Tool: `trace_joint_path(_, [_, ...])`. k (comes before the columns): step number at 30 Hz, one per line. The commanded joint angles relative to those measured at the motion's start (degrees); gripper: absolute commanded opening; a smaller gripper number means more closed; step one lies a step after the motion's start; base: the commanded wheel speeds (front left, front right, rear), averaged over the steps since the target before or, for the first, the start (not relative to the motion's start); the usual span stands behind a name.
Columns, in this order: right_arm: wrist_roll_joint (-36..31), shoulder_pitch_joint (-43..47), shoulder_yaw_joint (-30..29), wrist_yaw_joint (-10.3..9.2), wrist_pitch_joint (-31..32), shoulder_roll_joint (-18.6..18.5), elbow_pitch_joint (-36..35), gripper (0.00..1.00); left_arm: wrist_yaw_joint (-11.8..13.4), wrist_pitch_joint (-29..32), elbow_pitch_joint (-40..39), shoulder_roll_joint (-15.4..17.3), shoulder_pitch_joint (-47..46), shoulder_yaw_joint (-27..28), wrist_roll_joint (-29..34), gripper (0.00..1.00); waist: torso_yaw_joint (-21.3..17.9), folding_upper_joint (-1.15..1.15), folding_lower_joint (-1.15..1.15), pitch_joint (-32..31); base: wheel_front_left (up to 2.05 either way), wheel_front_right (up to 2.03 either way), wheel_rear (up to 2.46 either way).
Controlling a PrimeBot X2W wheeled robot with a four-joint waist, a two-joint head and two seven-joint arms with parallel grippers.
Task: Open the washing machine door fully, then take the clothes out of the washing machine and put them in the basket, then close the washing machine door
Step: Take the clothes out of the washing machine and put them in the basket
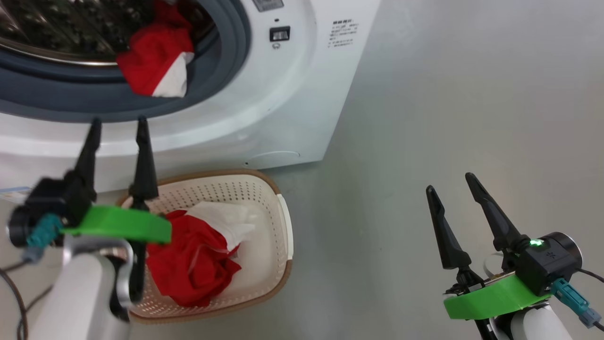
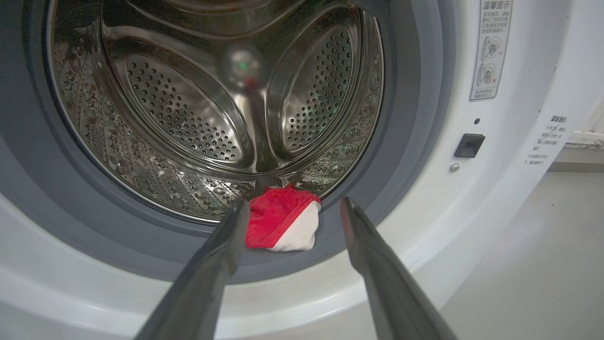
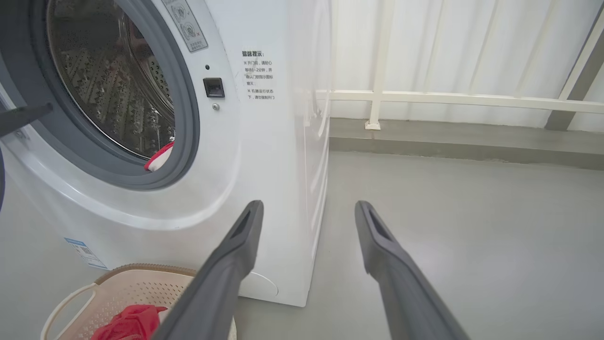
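Clothes [image 1: 155, 66] of bright red fabric with white parts are in two places. One piece lies at the front bottom edge of the steel drum [image 2: 188, 118] of the washing machine [image 1: 283, 108] and hangs a little over the grey rubber ring [image 1: 212, 80], its white corner pointing down. The other piece [image 1: 188, 264] lies crumpled inside the basket [image 1: 269, 264], red with a white part on the side toward the machine. The basket stands on the grey floor [image 1: 448, 94] just in front of the machine, its far rim close under the white front panel [image 1: 198, 141]; I cannot tell if they touch.

The left gripper [image 1: 119, 121] is held before the machine, its fingertips up in front of the white panel just below the rubber ring. Its two dark fingers [image 2: 207, 269] stand wide apart and nothing is between them. From its wrist camera the hanging piece is seen in the gap between the two fingers, but farther away and apart from both. Its pale forearm [image 1: 71, 293] is above the left part of the basket.

The right gripper [image 1: 449, 182] is at the right side, over bare floor, well apart from the basket and from the machine. Its fingers are also spread wide and hold nothing. On the white front beside the opening is a small dark latch slot [image 1: 279, 34], and a small blue label [image 3: 85, 250] is low on the front near the basket.
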Motion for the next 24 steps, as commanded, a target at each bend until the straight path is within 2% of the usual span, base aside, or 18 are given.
trace_joint_path(1, [0.58,-1.4,1.23,0.36,-0.5,-0.45,-1.14,1.0,-0.4,0.01,-0.73,1.9,-2.22,2.21,-0.03,1.0,-0.78,0.0,0.0,1.38,0.0,0.0,0.0])
trace_joint_path(13, [0.92,-4.08,2.23,0.36,-0.52,-0.45,-1.4,1.0,-2.79,0.93,10.65,4.75,-16.85,3.91,-1.84,1.0,-2.1,0.0,0.0,6.71,0.0,0.0,0.0])
trace_joint_path(18, [0.78,-5.21,2.71,0.36,-0.52,-0.45,-1.19,1.0,-4.39,1.34,15.73,6.03,-23.11,4.61,-3.05,1.0,-2.38,0.0,0.0,8.71,0.0,0.0,0.0])
trace_joint_path(24, [0.71,-5.96,3.27,0.36,-0.52,-0.45,-0.92,1.0,-6.85,3.8,21.83,6.01,-28.43,4.78,-5.49,1.0,-2.86,0.0,0.0,9.76,0.0,0.0,0.0])
